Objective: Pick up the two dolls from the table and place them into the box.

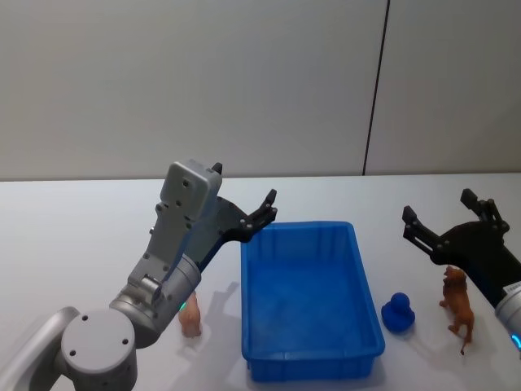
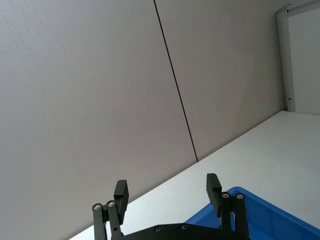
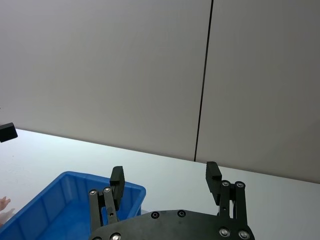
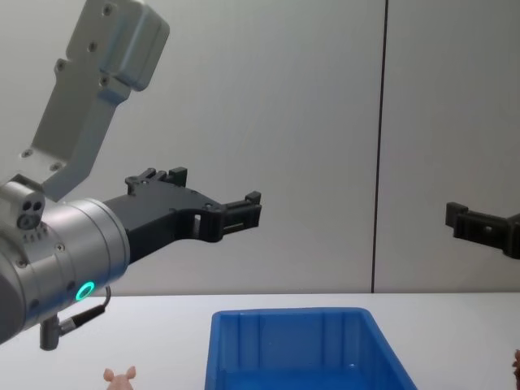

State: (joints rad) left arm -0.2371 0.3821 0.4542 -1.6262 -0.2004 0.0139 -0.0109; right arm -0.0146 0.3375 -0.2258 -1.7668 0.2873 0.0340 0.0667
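Note:
The blue box (image 1: 309, 346) sits mid-table, and its rim also shows in the left wrist view (image 2: 270, 212) and the right wrist view (image 3: 55, 200). The pink doll (image 1: 190, 318) stands to the left of the box, partly behind my left arm; the chest view catches its ears (image 4: 120, 375). On the table to the right of the box stands the brown doll (image 1: 458, 303). My left gripper (image 1: 244, 182) (image 2: 167, 187) is open and empty, raised near the box's far left corner. My right gripper (image 1: 438, 208) (image 3: 165, 175) is open and empty, raised well above the table.
A small dark blue toy (image 1: 398, 314) sits between the box and the brown doll. The white table (image 1: 81, 236) runs back to a grey wall with a dark vertical seam (image 1: 376, 90).

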